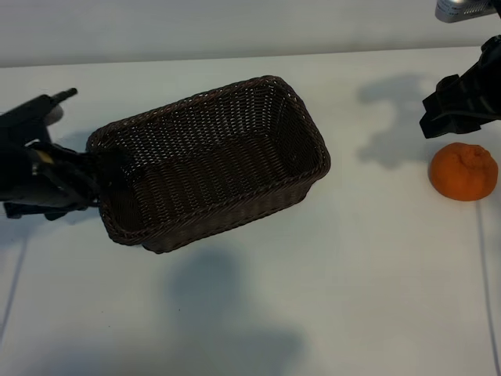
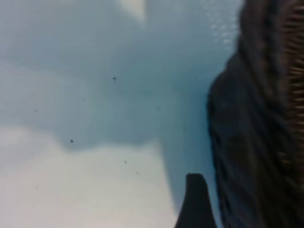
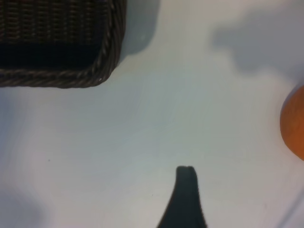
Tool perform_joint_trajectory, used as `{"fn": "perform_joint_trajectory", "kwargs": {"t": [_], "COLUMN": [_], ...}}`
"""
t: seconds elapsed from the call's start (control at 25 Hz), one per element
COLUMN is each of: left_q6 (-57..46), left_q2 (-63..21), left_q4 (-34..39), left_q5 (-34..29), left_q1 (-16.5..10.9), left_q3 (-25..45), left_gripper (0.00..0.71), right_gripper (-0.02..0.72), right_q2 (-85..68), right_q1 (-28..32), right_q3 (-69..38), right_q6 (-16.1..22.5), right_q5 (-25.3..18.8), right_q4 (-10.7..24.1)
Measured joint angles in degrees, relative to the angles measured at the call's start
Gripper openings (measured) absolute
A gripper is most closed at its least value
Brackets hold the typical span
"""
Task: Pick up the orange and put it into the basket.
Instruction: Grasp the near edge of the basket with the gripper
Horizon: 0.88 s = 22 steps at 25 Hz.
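Note:
The orange (image 1: 463,171) lies on the white table at the far right; its edge shows in the right wrist view (image 3: 294,123). My right gripper (image 1: 435,124) hovers open just behind and left of it, holding nothing; one finger (image 3: 186,199) shows over bare table. The dark brown wicker basket (image 1: 196,98) stands left of centre, empty. My left gripper (image 1: 100,174) is at the basket's left end, open. One of its fingers (image 2: 194,204) stands just outside the basket's wall (image 2: 256,118), a thin strip of table between them. Its other finger is hidden.
The white table (image 1: 352,274) stretches between the basket and the orange. A corner of the basket's rim (image 3: 104,57) shows in the right wrist view. Thin cables run along the table's left and right edges.

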State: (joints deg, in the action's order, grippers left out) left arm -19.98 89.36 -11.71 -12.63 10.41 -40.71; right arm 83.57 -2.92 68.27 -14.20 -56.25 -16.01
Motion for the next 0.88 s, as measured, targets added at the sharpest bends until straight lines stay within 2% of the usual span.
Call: {"fn": "perform_joint_trajectory", "kwargs": {"t": [0.2,0.56,0.76,0.88], "left_q6": [0.10,0.14,0.17,0.17], "left_q2": [4.70,6.25,7.73,7.73], "left_q4": [-0.24,-0.39,-1.55,-1.78], "left_q5": [1.02,-0.41,-0.95,-0.95], "left_q1": [0.00,0.00,0.00,0.00], "left_q3": [-3.12,-3.94,-3.94,-3.94], "left_gripper": [0.552,0.539,0.488,0.387], "right_gripper": [0.574,0.574,0.574,0.574], "right_q2": [0.00,0.00,0.00,0.00], "right_q1": [0.00,0.00,0.00,0.00], "right_q3": [0.00,0.00,0.00,0.00], "right_q6": [0.00,0.00,0.00,0.00], "right_q5": [0.00,0.00,0.00,0.00], "right_q4": [0.00,0.00,-0.05,-0.05]}}
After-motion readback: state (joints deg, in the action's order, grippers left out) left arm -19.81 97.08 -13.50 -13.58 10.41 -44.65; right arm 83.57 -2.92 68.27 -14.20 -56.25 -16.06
